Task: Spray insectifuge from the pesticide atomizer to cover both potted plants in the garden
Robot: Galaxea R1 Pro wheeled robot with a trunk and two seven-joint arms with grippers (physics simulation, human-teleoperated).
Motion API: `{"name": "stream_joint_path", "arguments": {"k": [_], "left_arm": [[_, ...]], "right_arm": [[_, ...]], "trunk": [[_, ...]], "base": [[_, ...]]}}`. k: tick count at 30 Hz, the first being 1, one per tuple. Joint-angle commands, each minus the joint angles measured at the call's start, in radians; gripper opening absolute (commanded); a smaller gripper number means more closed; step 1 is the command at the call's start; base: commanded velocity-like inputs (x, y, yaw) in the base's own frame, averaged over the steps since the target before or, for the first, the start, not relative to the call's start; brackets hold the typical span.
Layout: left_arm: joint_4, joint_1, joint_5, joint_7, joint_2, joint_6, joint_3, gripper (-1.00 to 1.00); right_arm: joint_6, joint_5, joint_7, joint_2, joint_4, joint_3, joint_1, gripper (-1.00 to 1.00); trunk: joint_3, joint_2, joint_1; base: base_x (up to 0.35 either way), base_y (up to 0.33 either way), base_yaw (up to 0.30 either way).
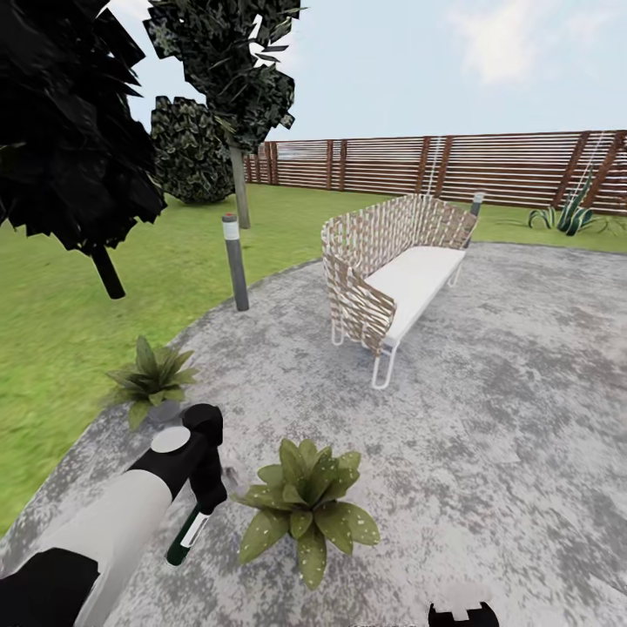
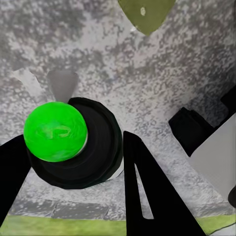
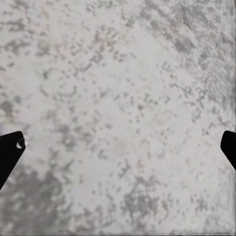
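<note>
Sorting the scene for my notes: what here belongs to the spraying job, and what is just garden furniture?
Job: pesticide atomizer in the left gripper; near potted plant; far potted plant.
Bystanders: woven bench; bollard lamp; wooden fence; trees.

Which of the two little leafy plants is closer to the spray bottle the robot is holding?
The potted plant sitting on the grey patio, just beside the pesticide atomizer in the left gripper. The other potted plant sits farther off, at the lawn's edge.
</note>
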Motion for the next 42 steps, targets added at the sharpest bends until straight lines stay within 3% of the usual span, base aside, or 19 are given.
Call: {"name": "stream_joint_path", "arguments": {"k": [1, 8, 24, 30, 42], "left_arm": [[-0.002, 0.000, -0.006, -0.009, 0.001, 0.010, -0.005, -1.00], [-0.010, 0.000, -0.011, -0.009, 0.000, 0.012, -0.005, -1.00], [-0.007, 0.001, -0.021, -0.009, -0.001, 0.012, -0.007, -1.00], [-0.008, 0.001, -0.022, -0.009, -0.007, 0.016, -0.007, -1.00], [-0.012, 0.001, -0.022, -0.009, -0.008, 0.016, -0.007, -1.00]], "right_arm": [[-0.004, 0.010, -0.002, 0.000, 0.002, -0.009, -0.001, 1.00], [-0.004, 0.010, -0.002, 0.000, 0.002, -0.009, -0.001, 1.00], [-0.003, 0.010, -0.002, 0.000, 0.002, -0.009, -0.001, 1.00], [-0.004, 0.012, -0.003, -0.002, 0.003, -0.009, -0.001, 1.00], [-0.003, 0.010, -0.003, -0.003, 0.002, -0.009, -0.001, 1.00]], "trunk": [[-0.001, 0.000, 0.000], [-0.001, 0.000, 0.000], [-0.001, 0.000, 0.000], [-0.001, 0.000, 0.000], [-0.001, 0.000, 0.000]], "base": [[0.000, 0.000, -0.265], [0.000, 0.046, -0.265], [-0.106, 0.283, -0.264], [-0.165, 0.266, -0.038], [0.215, 0.255, -0.062]]}}
